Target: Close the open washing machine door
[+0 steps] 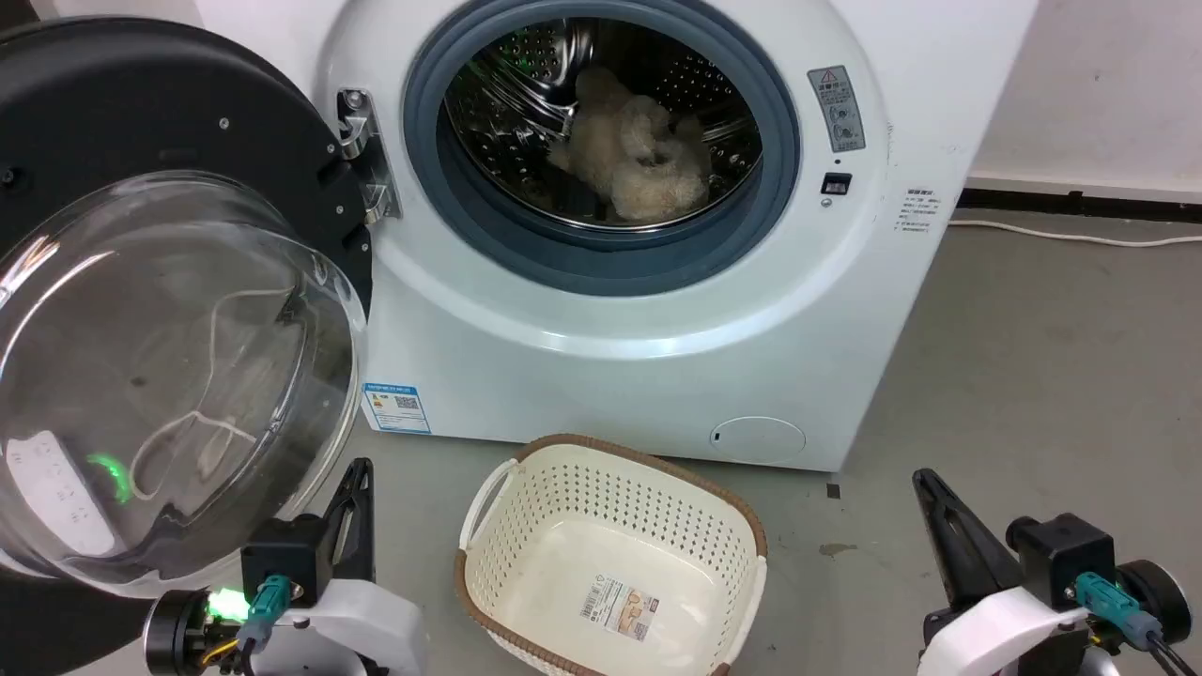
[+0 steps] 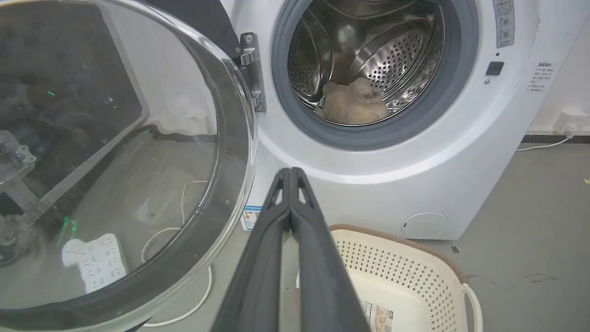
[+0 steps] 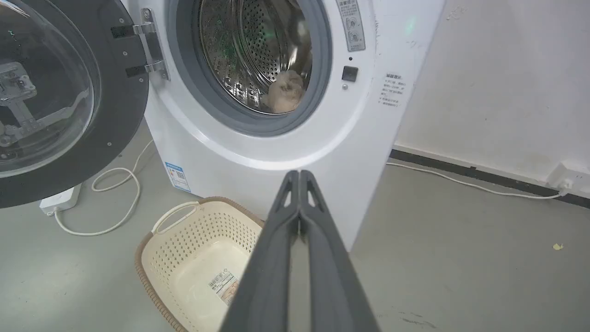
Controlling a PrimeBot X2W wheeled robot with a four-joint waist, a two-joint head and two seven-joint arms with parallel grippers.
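Note:
The washing machine door point(image 1: 141, 310) stands swung wide open to the left of the white machine point(image 1: 639, 357), its clear glass bowl bulging toward me and its black rim held by a metal hinge point(image 1: 362, 155). The door point(image 2: 106, 161) looms close on the left of the left wrist view, and the door point(image 3: 60, 97) also shows at the upper left of the right wrist view. My left gripper point(image 1: 355, 469) is shut and empty, low beside the bowl's right edge. My right gripper point(image 1: 925, 481) is shut and empty at the lower right, far from the door.
A beige fluffy item point(image 1: 634, 150) lies inside the steel drum. A cream perforated basket point(image 1: 610, 554) sits on the grey floor in front of the machine, between my grippers. A white cable and power strip point(image 3: 57, 203) lie on the floor under the door. A wall stands right of the machine.

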